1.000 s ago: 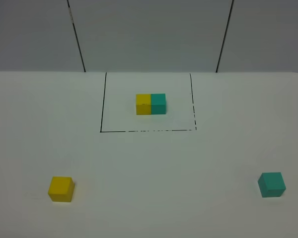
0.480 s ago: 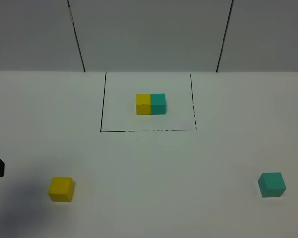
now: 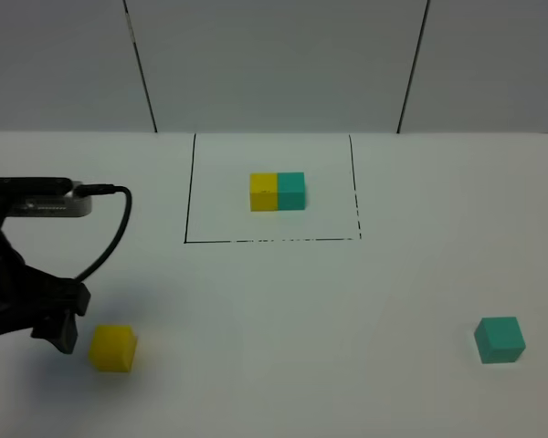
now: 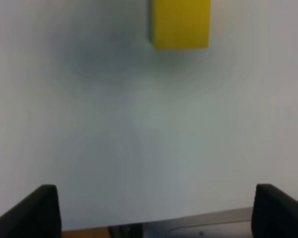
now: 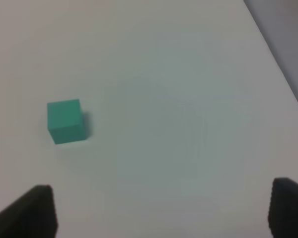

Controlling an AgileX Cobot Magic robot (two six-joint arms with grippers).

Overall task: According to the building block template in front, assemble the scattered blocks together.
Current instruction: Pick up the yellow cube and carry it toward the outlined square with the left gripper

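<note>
Left hand (image 3: 58, 325): newly in over the tabletop (image 3: 283, 310) from the left edge of the high view. Absent there a second ago, only a dark sliver at the edge half a second ago. Spread wide, with both fingertips (image 4: 42, 210) at the outer corners of the wrist view and only bare white surface between. Holding nothing.

Just beyond it, the yellow cube (image 3: 112, 348): close beside the hand in the high view, ahead of the open fingers in the wrist view, not yet between them. Sitting flat, in the same spot as a second ago, so apparently untouched.

Right hand (image 5: 161, 213): out of the high view altogether, seen only from its own wrist camera. Also spread wide and empty. Teal cube (image 3: 500, 339) ahead of it and off to one side, well apart from the fingers, far out near the right front of the tabletop.

Farther back, in the middle: the template pair (image 3: 277, 192), yellow and teal joined side by side, yellow on the left, inside the thin black frame (image 3: 269, 241).

Judged from this: first approach under way, nothing assembled yet. Likely next, a final lowering and centring over the yellow cube before closing. Worth watching for a nudge from the near finger, given how close it looks.
</note>
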